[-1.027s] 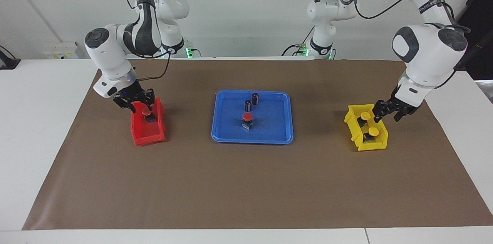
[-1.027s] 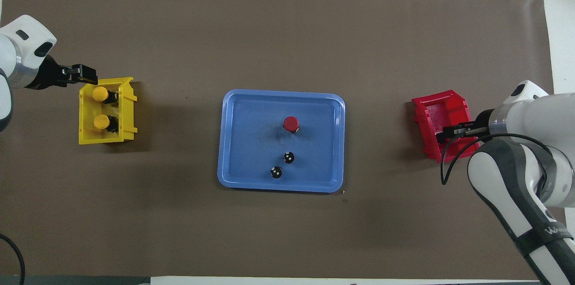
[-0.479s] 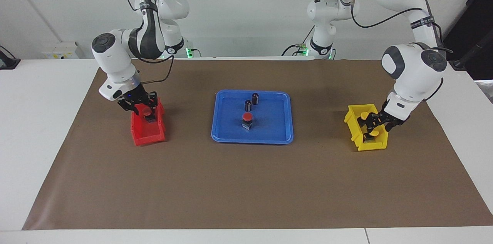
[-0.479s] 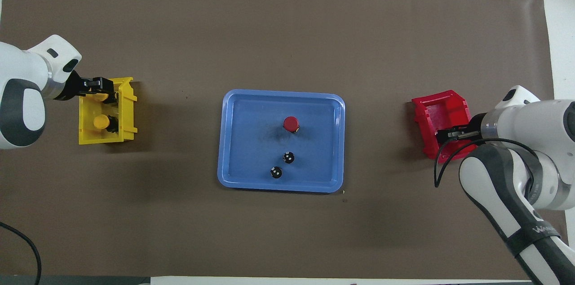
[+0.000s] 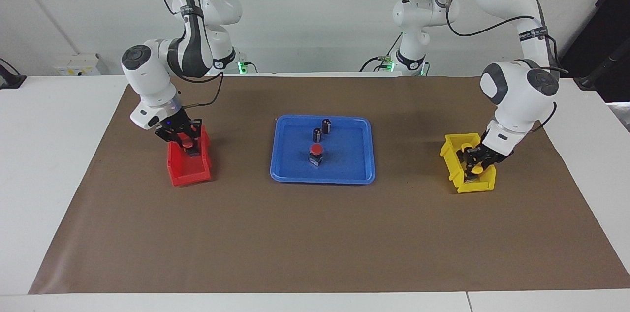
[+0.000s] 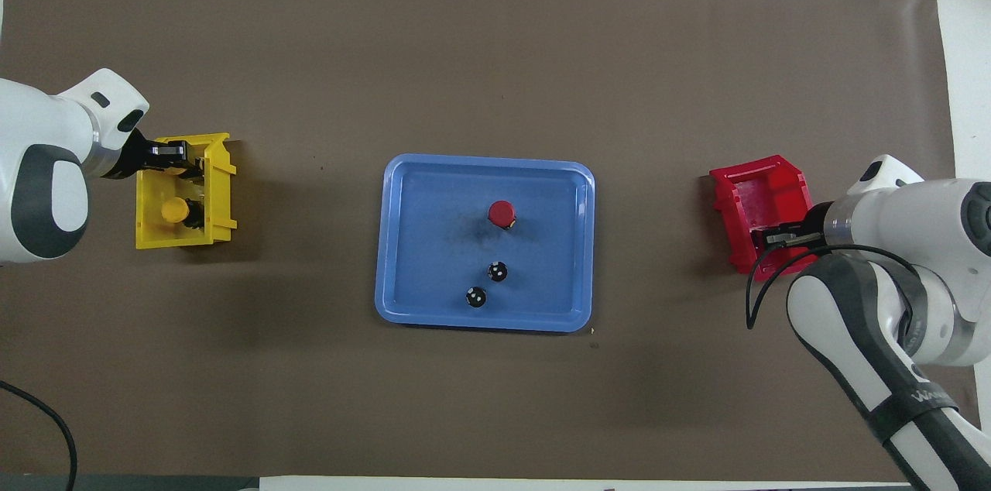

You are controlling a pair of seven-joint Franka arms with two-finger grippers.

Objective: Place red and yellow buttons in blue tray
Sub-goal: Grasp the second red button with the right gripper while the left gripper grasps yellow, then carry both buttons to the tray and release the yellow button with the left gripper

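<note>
1. Nearest the robots inside the blue tray (image 5: 322, 180): two dark capless cylinders (image 5: 326, 125), upright and close together, no part of the job.
2. A little farther out in the same tray: one red button (image 5: 316, 149), standing cap-up, well apart from the rim. One of four delivered, by this reading.
3. Toward the right arm's end, level with the tray: right gripper (image 5: 183, 139) down in the red bin (image 5: 189, 174) at the second red button (image 5: 186, 143). Apart or clamped on it: cannot tell.
4. Toward the left arm's end: left gripper (image 5: 475, 160) down in the yellow bin (image 5: 480, 185), at one yellow button largely hidden under it. Grip likewise impossible to read. Beside it in the bin, the other yellow button (image 6: 175, 210), untouched.
5. Left to do, judging from this: lift both buttons now being reached for, carry them to the tray, then fetch the last yellow one.
6. Underneath everything: brown paper (image 5: 315, 243) laid flat over a white table (image 5: 44, 154).
7. At the robots' end: a plain pale wall (image 5: 315, 16), with cables trailing from the arm bases.
</note>
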